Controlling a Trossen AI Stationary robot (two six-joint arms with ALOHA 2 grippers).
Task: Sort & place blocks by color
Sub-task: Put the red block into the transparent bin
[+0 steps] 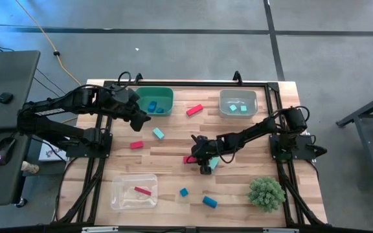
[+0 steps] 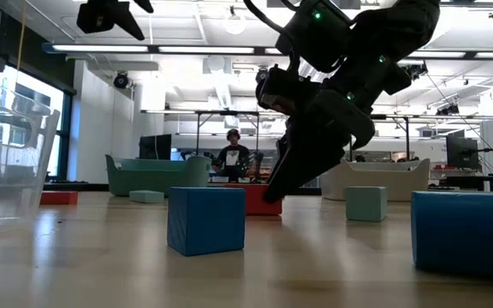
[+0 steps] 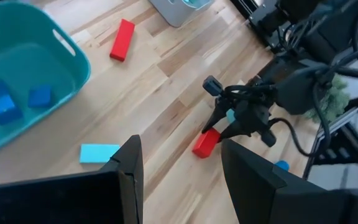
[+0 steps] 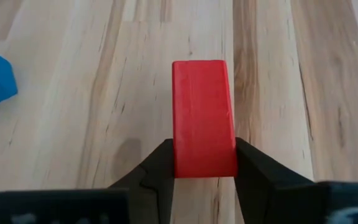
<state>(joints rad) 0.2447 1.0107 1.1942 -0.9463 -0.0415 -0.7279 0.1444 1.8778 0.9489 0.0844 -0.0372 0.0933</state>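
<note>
My right gripper [image 4: 204, 157] is low over the table's middle, shut on a red block [image 4: 202, 115] that lies on the wood. A light teal block [image 1: 214, 165] sits right beside it. My left gripper [image 3: 179, 149] hangs open and empty above the table, next to the teal bin [image 1: 164, 91], which holds blue blocks [image 3: 5, 102]. Loose on the wood are a red bar [image 1: 194, 109], a teal block [image 1: 158, 133], a red block [image 1: 136, 145] and two blue blocks [image 1: 184, 192] [image 1: 210, 201]. My right gripper pinches the red block between its two fingers, on its two long sides at the end nearest the wrist [image 4: 204, 163]. The fingers slant down from the table's right side and the block runs on ahead of them. The block lies flat on the table.
A pale bin [image 1: 238, 94] with teal blocks stands at the far right. A clear bin [image 1: 118, 194] with a red block stands at the near left. A spiky green ball [image 1: 266, 193] sits at the near right. Bare wood lies between the loose blocks.
</note>
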